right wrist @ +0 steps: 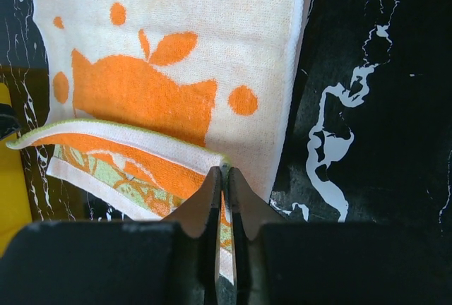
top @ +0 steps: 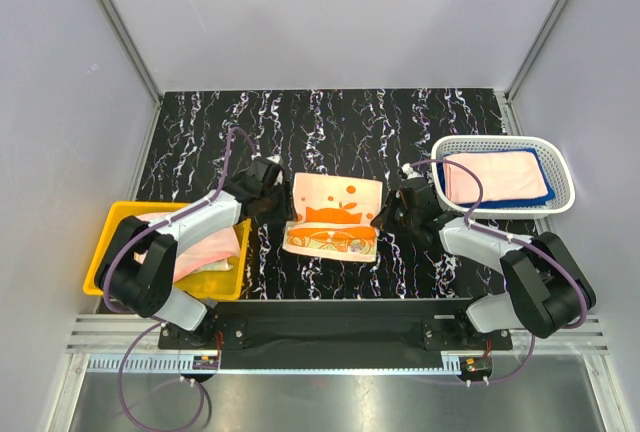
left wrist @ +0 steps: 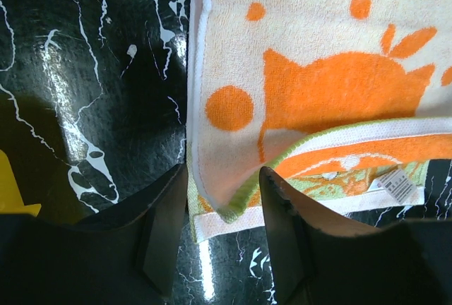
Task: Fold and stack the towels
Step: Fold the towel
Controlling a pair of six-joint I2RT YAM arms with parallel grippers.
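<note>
White care tag (left wrist: 395,186) on orange-print towel (left wrist: 318,58) — left wrist view only

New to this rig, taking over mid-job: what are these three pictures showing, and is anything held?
Two robot arms are bolted side by side, each ending in a two-finger gripper. One picture looks down from above; the other two come from cameras on each wrist. On the black marbled table lies a beige towel with orange print, its near edge folded up. The right gripper is pinched shut on that edge. The left gripper is open, its fingers either side of the towel's other corner. The yellow bin at left holds pinkish towels; the white mesh basket at right holds a pink towel on a blue towel.
</note>
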